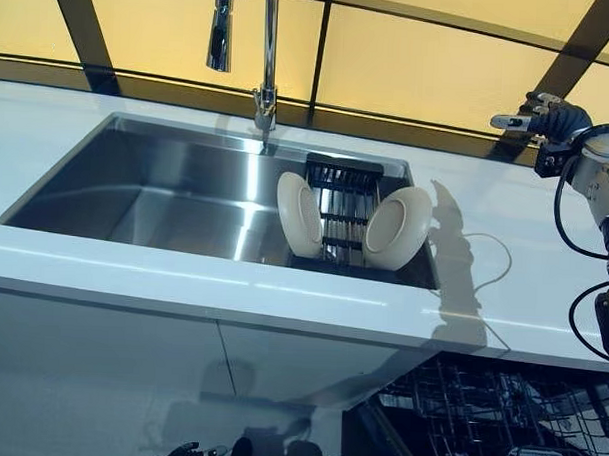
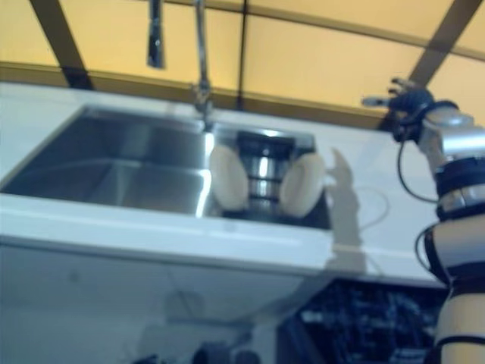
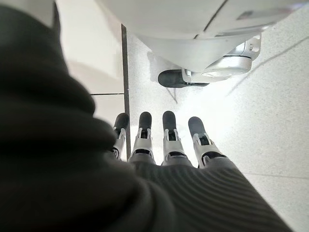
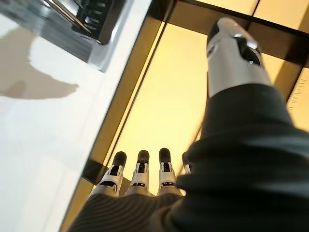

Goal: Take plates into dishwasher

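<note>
Two plates, one on the left and one on the right, are leaning against a dark rack in the steel sink, so nothing is loaded yet (judging by the dishwasher basket showing no plates in the part visible below). The right hand is hovering above the white counter with straight fingers, holding nothing. The left hand is hanging low over pale floor, fingers extended and empty. Amber panels are backing the faucet.

White countertop carries a steel sink; inside, a dark rack props two cream plates upright.
</note>
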